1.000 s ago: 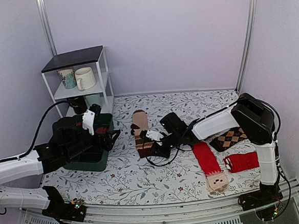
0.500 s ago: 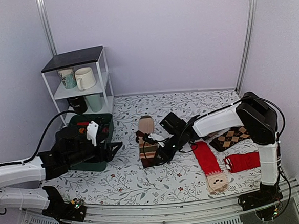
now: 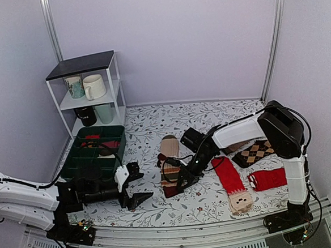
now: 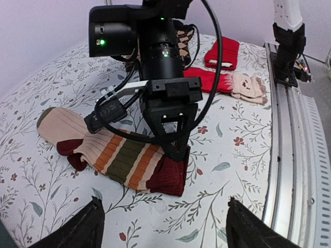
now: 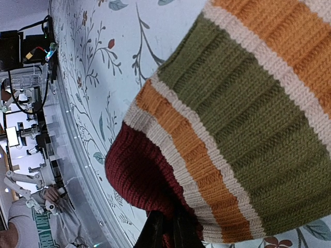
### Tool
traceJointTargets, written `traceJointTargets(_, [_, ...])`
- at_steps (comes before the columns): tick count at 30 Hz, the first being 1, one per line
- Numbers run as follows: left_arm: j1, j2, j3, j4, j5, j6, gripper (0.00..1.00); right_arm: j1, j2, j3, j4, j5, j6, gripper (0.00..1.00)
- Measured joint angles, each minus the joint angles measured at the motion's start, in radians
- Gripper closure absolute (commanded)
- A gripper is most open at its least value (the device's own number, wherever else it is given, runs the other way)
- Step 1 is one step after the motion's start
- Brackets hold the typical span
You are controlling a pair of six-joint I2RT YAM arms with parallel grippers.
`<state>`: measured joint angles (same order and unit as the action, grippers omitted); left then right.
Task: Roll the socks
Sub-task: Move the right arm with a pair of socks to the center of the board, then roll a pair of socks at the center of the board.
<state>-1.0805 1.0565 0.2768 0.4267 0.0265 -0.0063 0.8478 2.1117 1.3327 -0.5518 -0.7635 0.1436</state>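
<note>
A striped sock [image 3: 167,168] with a beige foot, orange and green bands and a maroon cuff lies flat on the floral cloth. It also shows in the left wrist view [image 4: 111,155] and the right wrist view [image 5: 248,98]. My right gripper [image 3: 181,184] is shut on the maroon cuff [image 5: 139,175] at the sock's near end; its jaws [image 5: 168,227] pinch the cuff's edge. My left gripper [image 3: 138,192] is open and empty, low over the cloth just left of the cuff, facing it [image 4: 165,227].
A red sock with a face [image 3: 232,182], a folded red sock [image 3: 267,179] and an argyle sock [image 3: 255,152] lie at the right. A green bin [image 3: 94,154] and a white shelf with mugs [image 3: 89,87] stand at the left. The metal rail [image 4: 295,155] runs along the front edge.
My left arm has left the green bin and swung down to the front, near the cuff. My right gripper has dragged the striped sock toward the front edge.
</note>
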Motion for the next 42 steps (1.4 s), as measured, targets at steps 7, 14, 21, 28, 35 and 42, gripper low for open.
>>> traceJointTargets(7, [-0.066,0.158,-0.036,0.157,-0.046,0.076,0.14,-0.013,0.018,0.008,-0.007,-0.037,0.036,0.96])
traceJointTargets(14, [-0.098,0.378,-0.011,0.280,-0.068,0.171,0.14,-0.016,0.018,0.010,-0.010,-0.035,0.055,0.96])
traceJointTargets(21, [-0.121,0.467,-0.002,0.394,-0.061,0.250,0.23,-0.018,0.018,0.010,-0.010,-0.035,0.063,0.96])
traceJointTargets(28, [-0.126,0.532,0.045,0.412,-0.021,0.294,0.28,-0.018,0.018,0.010,-0.010,-0.034,0.069,0.96])
traceJointTargets(35, [-0.126,0.616,0.123,0.396,-0.010,0.322,0.24,-0.019,0.018,0.003,-0.002,-0.038,0.072,0.96])
traceJointTargets(42, [-0.126,0.689,0.176,0.339,-0.015,0.332,0.31,-0.023,0.018,-0.011,0.021,-0.058,0.079,0.96])
